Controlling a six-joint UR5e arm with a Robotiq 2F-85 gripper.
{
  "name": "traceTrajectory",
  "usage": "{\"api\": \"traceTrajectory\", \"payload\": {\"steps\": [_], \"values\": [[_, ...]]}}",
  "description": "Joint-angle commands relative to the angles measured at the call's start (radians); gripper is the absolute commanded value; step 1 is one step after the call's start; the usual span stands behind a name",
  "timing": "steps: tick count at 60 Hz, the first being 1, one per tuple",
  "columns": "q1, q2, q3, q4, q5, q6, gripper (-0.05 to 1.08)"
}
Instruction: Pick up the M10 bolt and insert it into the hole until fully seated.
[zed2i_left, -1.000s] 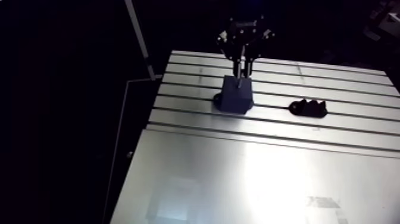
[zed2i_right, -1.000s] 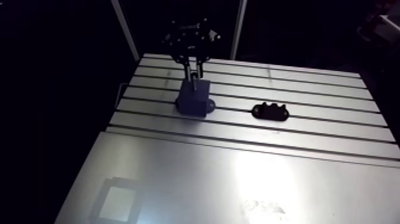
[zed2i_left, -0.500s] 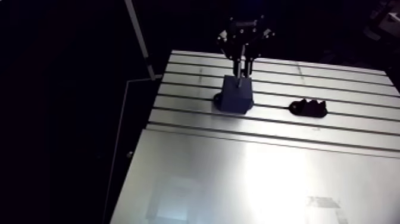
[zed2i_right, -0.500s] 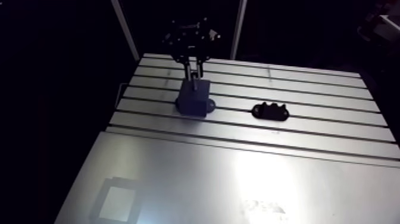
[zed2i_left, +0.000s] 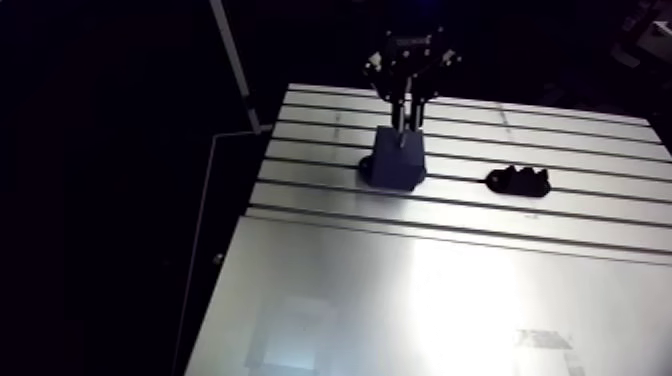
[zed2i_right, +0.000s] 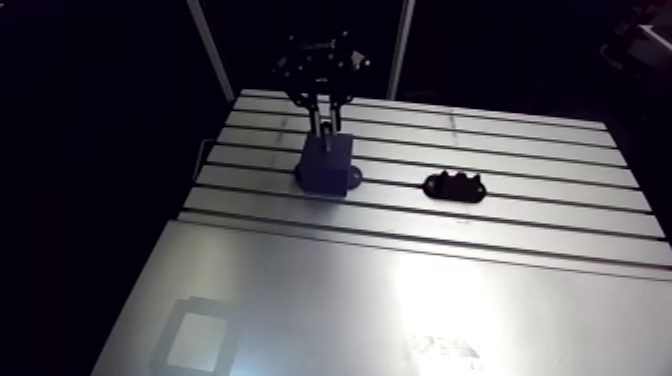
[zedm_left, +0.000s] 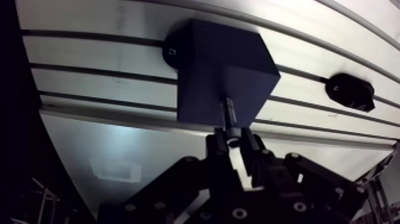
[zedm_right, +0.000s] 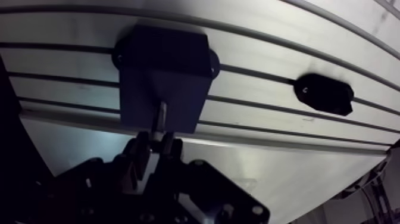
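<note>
Steel bolt (zedm_left: 228, 113), clamped in the gripper (zedm_left: 233, 143), looks partly inside the dark block (zedm_left: 220, 65) beneath; next, press straight down.

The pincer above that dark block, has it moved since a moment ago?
No, not visibly: in the arm view the pincer sits over the dark block just as before, shut on the bolt.

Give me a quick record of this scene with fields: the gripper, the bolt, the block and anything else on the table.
gripper: above the block, jaws shut on the bolt near its head
bolt: upright, tip in the hole on the block's top, shank showing, not seated
block: dark, standing on the slotted table
other: small black part lying on the table, apart from the block
</note>
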Motion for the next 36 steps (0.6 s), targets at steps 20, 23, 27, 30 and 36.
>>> {"api": "traceTrajectory", "payload": {"steps": [20,23,27,30,36], "values": [[-0.001,-0.002,0.014,-0.002,-0.001,0.003,1.08],[-0.001,-0.002,0.014,-0.002,-0.001,0.004,1.07],[-0.001,-0.002,0.011,-0.002,-0.001,0.003,0.88],[-0.001,-0.002,0.01,-0.002,-0.001,0.003,0.62],[-0.001,-0.006,0.011,-0.004,-0.002,0.001,0.02]]}}
